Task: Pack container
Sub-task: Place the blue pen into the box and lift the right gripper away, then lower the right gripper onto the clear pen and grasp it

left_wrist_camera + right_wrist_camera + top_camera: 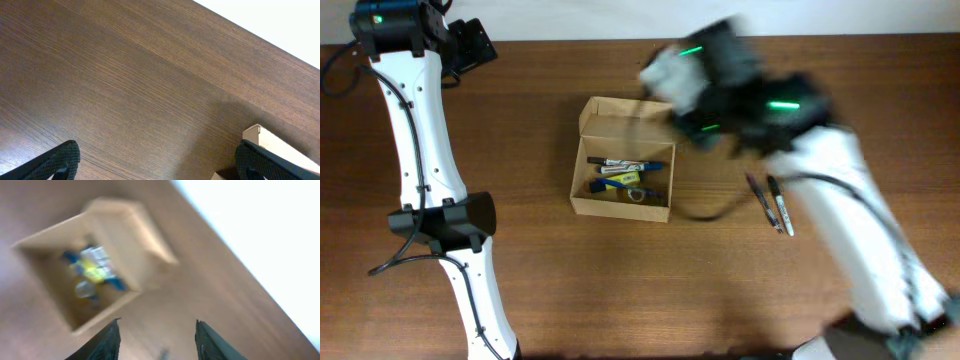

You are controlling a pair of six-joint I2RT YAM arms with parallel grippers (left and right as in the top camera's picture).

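Overhead | container [618, 208] open, pens [623, 165] inside | left fingers [55, 162] released | right fingers [104, 342] released

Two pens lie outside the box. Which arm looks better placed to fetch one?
Right, probably. The pens lie beside that arm, and the right pincer hovers open by the container; the left pincer sits beyond it.

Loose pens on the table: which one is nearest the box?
The thin dark pen, leftmost of them; the white-tipped pen lies farther right of the container.
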